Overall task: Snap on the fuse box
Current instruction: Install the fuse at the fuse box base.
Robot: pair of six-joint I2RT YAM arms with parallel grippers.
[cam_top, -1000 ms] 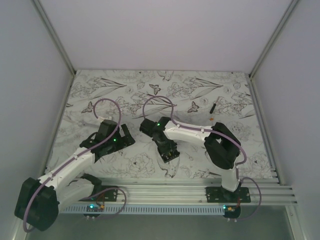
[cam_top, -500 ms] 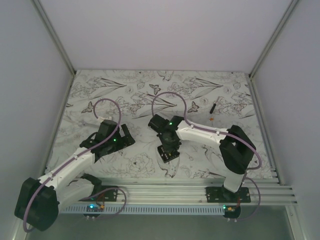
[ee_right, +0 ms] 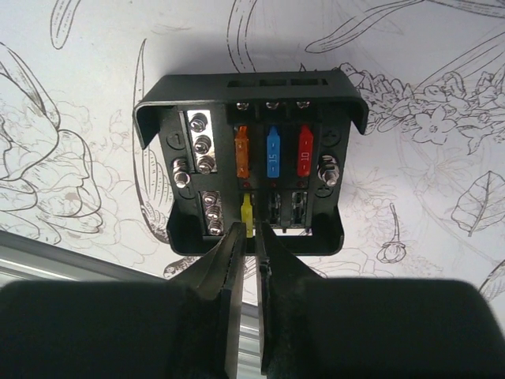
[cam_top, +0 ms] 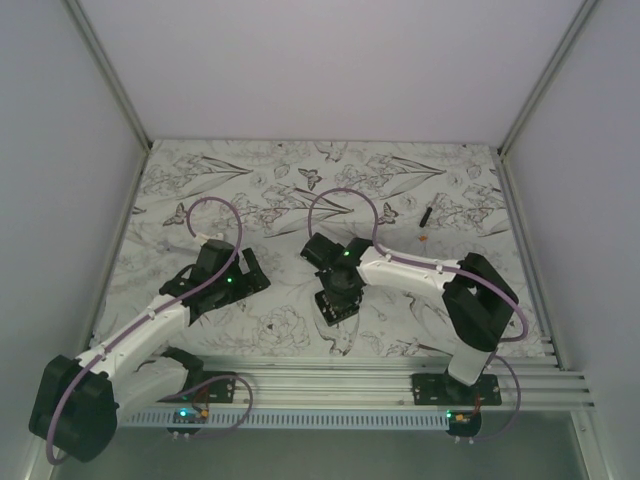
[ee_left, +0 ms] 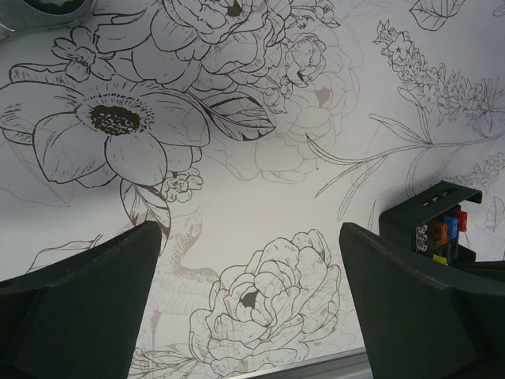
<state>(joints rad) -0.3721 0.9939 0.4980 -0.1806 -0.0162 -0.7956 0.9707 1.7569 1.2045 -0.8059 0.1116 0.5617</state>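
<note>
Have fuse box [cam_top: 338, 310] lying face-up on floral mat [cam_top: 250, 180], at 6 o'clock from mat centre, near front rail [cam_top: 330, 380]. Have right gripper [ee_right: 248, 230] directly over it, fingers [ee_right: 222, 271] almost pressed together, pinching lower end of yellow fuse [ee_right: 247, 207] in the box's bottom row. Sits at 6 o'clock of orange fuse [ee_right: 242, 151], with blue fuse [ee_right: 273, 154] and red fuse [ee_right: 304, 152] in line at 3 o'clock. Have left gripper [ee_left: 248, 237] at 9 o'clock of the box, well apart, spread wide over the mat. Shows the box at 4 o'clock in left wrist view.

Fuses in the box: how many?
4: orange fuse, blue fuse, red fuse across the upper row; yellow fuse below the orange, at the right hand. None looks hidden.
</note>
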